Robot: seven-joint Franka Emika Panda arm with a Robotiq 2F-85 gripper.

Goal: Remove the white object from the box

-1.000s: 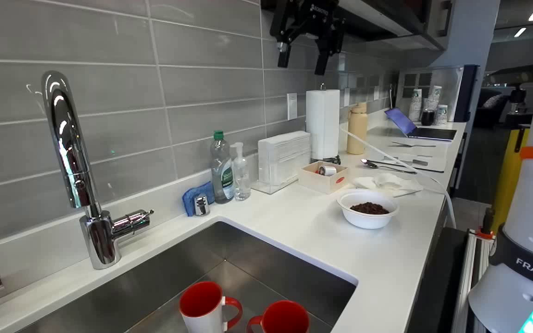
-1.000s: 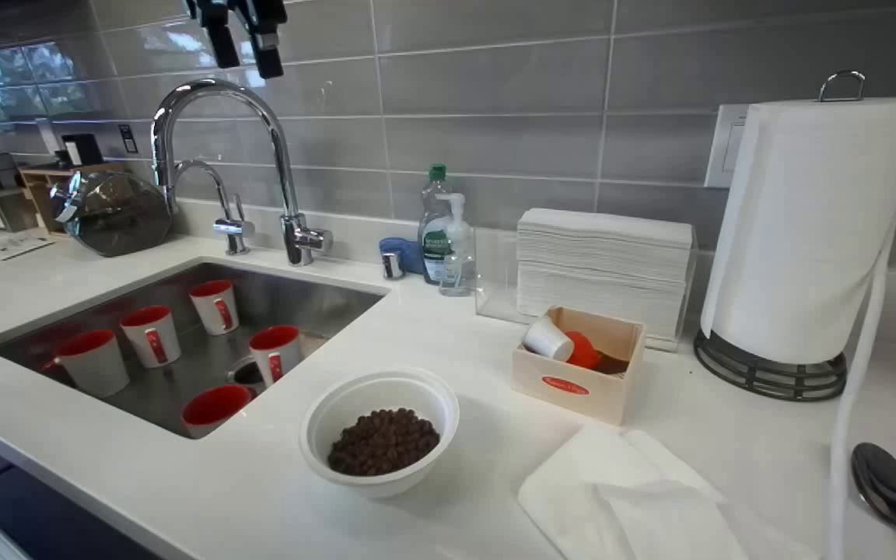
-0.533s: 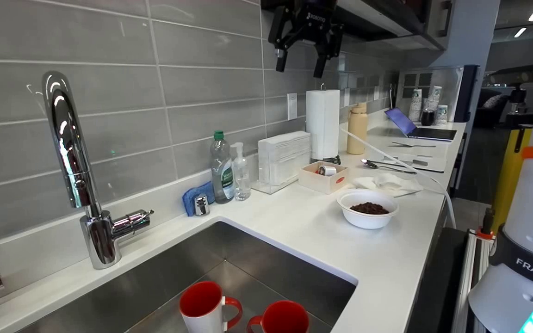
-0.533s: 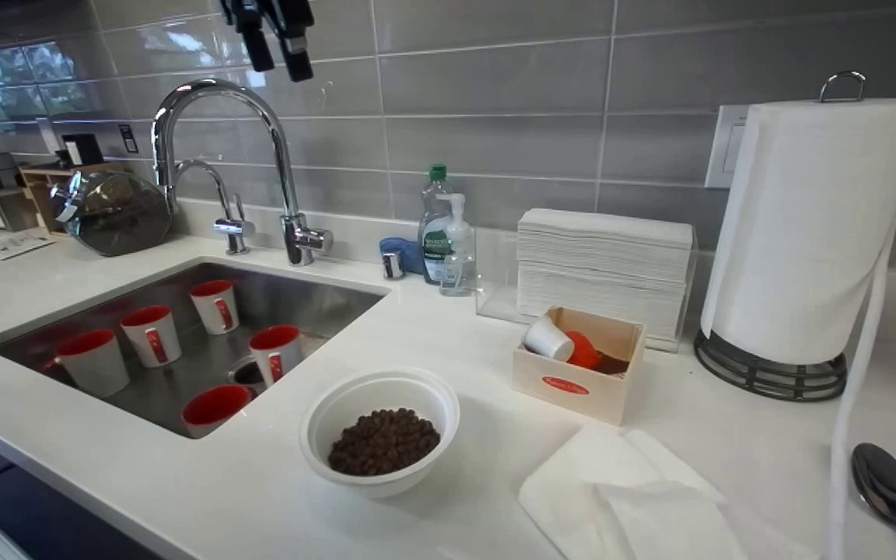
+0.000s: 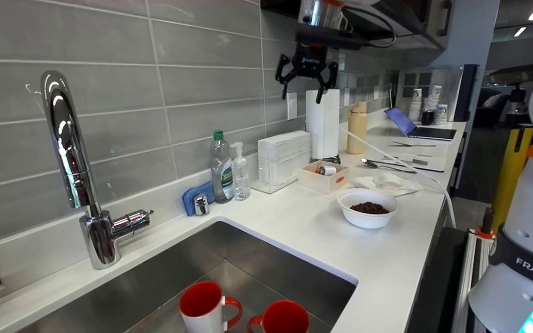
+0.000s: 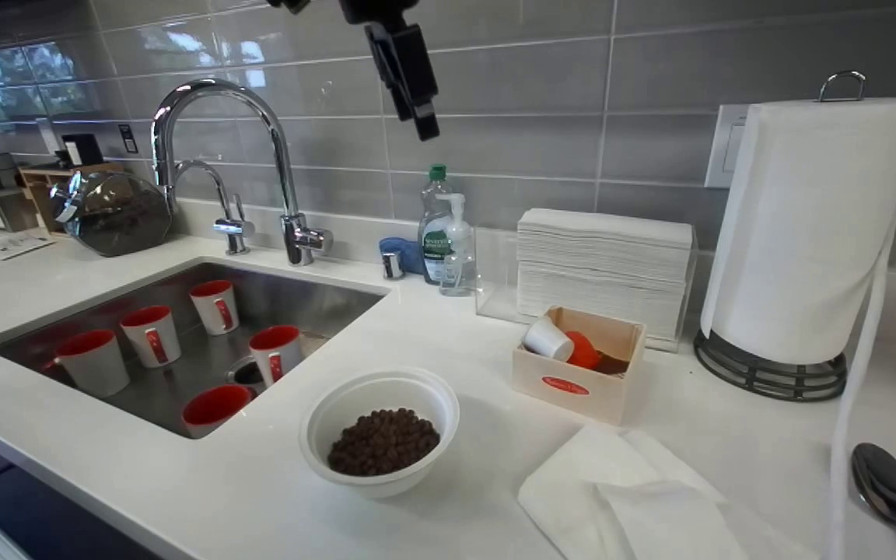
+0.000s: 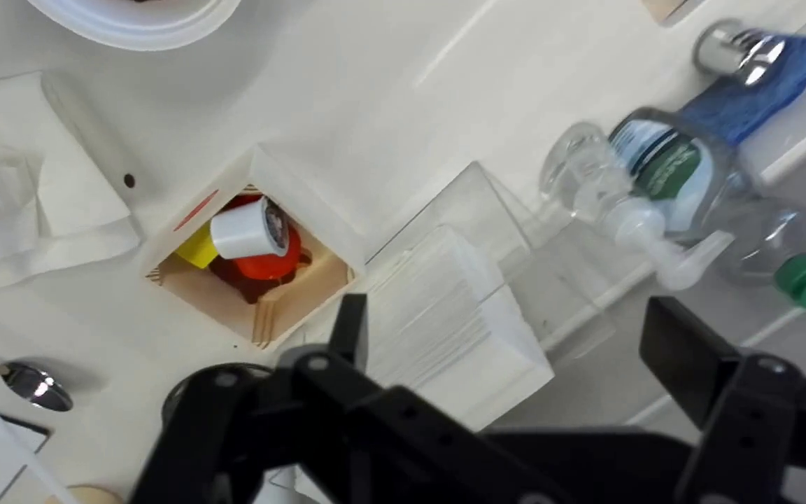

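Wrist view: hand (image 7: 506, 315) spread, the white object (image 7: 241, 231) is contained in the box (image 7: 307, 212), toward the surface's (image 7: 354, 91) wall edge.

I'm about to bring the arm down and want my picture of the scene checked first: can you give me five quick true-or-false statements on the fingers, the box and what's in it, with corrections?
1. The fingers are spread apart. True.
2. The white object lies inside the box. True.
3. The white object is the only thing in the box. False: an orange-red item and a yellow item also show there.
4. The fingers are clear of the box. True.
5. The box lies tipped on its side. False: it stands upright on the counter.
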